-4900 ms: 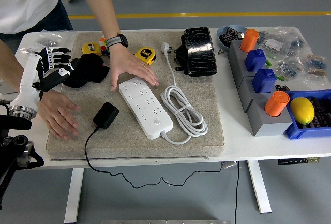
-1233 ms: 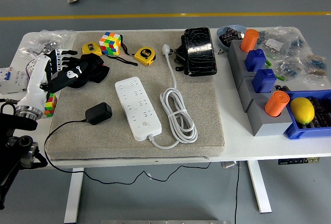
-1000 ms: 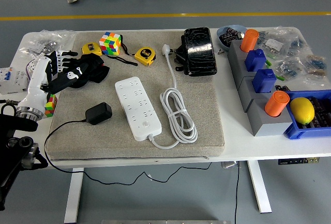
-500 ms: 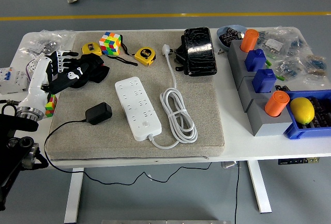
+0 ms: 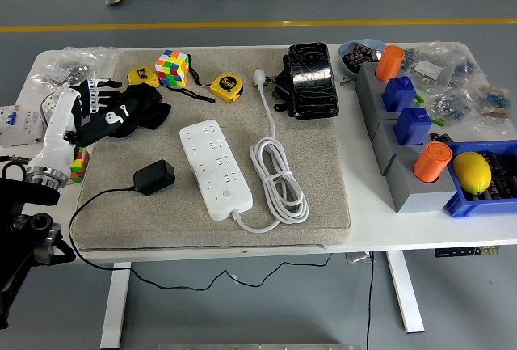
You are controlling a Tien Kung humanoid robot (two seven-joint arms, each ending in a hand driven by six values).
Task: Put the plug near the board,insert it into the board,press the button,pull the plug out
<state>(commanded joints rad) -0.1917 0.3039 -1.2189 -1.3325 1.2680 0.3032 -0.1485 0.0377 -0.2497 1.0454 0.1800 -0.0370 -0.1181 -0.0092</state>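
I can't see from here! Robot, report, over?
Left hand open, far-left over table. Right arm unseen. Black plug lying on mat, left of white board, not inserted. Path clear.

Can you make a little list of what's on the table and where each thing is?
plug: black adapter lying on the mat, unplugged
board: white power strip right of the plug, not touching it
strip cord: coiled white cable beside the board
left robot hand: open, at the mat's far left corner, holding nothing
cube: colourful puzzle cube at the far edge
lemon: in the blue bin
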